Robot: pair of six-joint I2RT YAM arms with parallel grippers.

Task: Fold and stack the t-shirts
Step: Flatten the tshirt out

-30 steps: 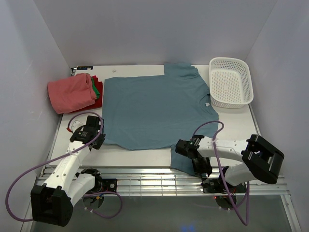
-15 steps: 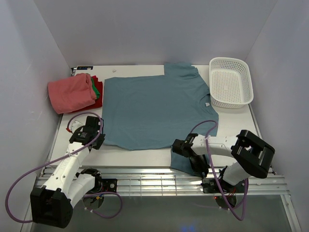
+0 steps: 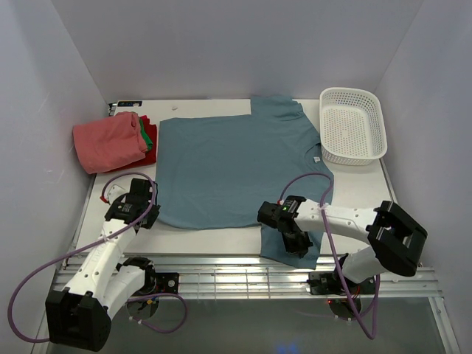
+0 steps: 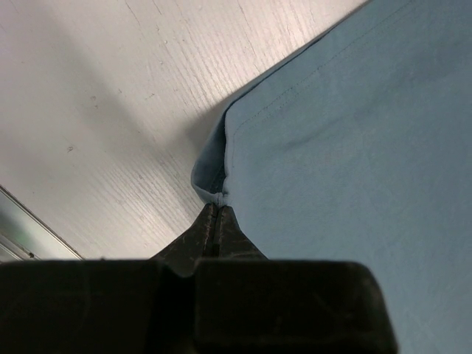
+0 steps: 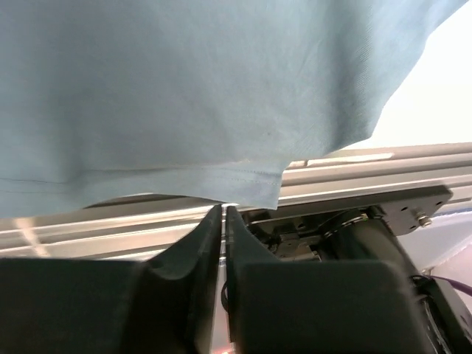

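Left gripper (image 4: 219, 212): fingers together, pinching the blue shirt's (image 3: 228, 166) near-left hem corner.
Right gripper (image 5: 223, 210): fingers together just above the near sleeve, holding nothing.
The shirt is lying spread on the table (image 3: 214, 237).
Pile of folded shirts (image 3: 109, 141): sitting far left, with the pink one hiding most of the green and red.
Basket (image 3: 352, 92): sitting far right.

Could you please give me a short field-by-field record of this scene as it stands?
Teal t-shirt: spread flat mid-table, one sleeve at the near edge
Left gripper: shut on the shirt's near left hem corner
Right gripper: shut, holding nothing, just above that sleeve
Folded pile: pink over green and red, far left
Basket: white mesh, far right
Fold: not yet begun
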